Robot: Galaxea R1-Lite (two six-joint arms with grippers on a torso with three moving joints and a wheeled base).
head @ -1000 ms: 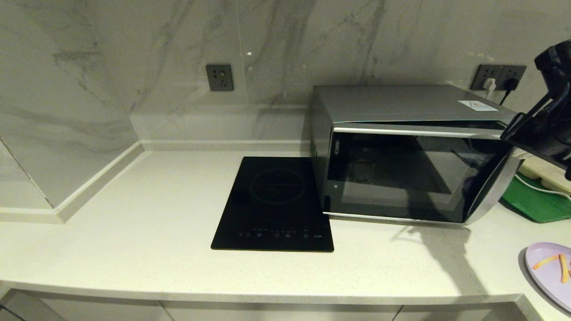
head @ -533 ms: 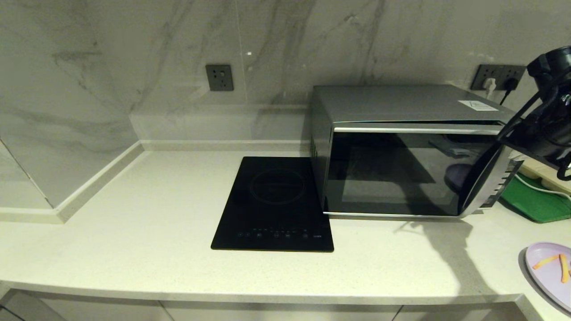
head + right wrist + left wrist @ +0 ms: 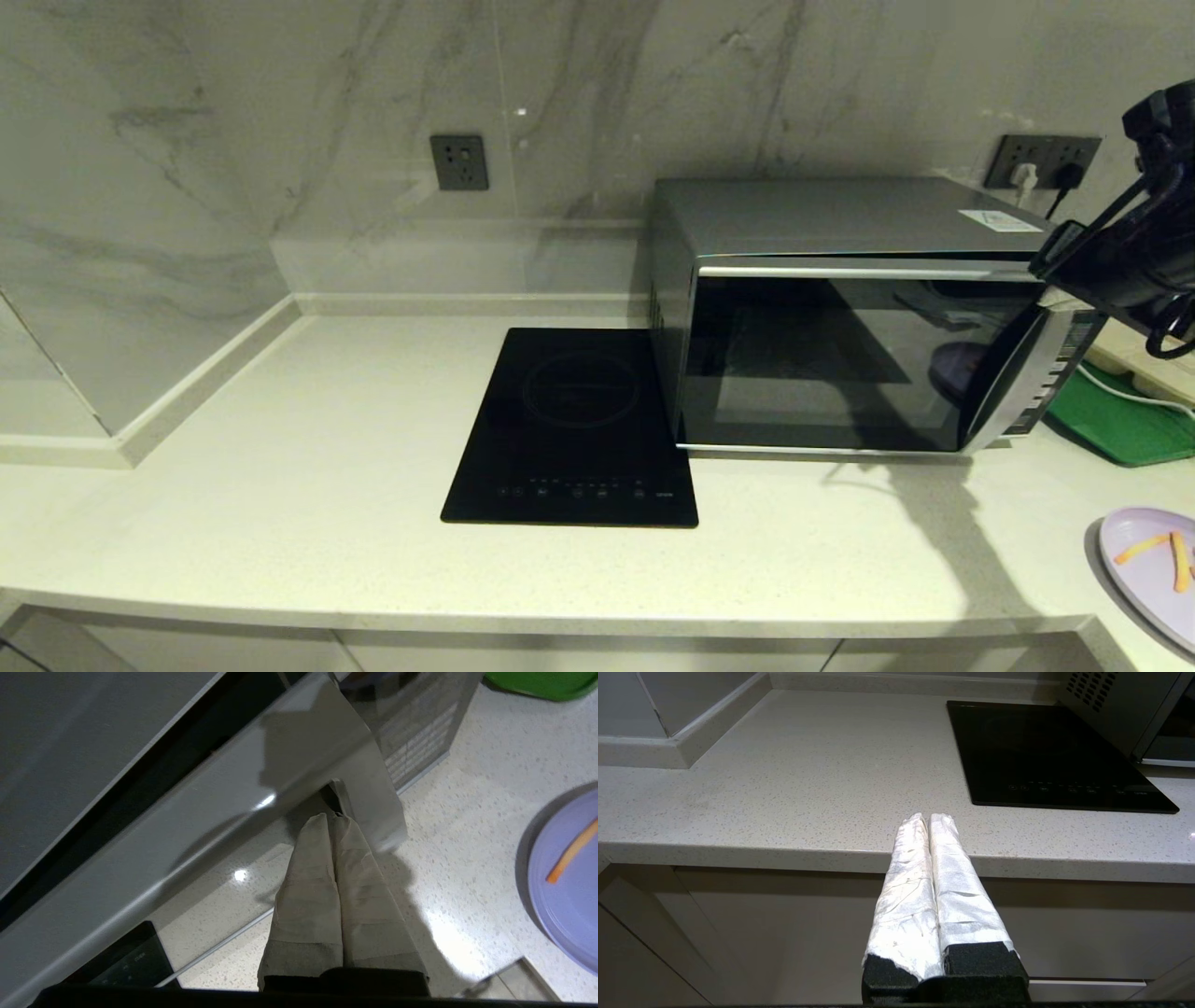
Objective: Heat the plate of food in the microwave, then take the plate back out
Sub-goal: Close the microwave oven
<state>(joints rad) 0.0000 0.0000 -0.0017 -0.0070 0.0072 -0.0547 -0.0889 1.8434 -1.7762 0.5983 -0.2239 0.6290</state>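
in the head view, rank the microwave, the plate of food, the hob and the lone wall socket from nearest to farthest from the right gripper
1. Microwave: right gripper, shut, is at the door's top right corner.
2. Plate of food: front right edge of the counter, below the gripper.
3. Hob: flat on the counter, left of the microwave.
4. Wall socket: on the back wall, above and left of the hob.
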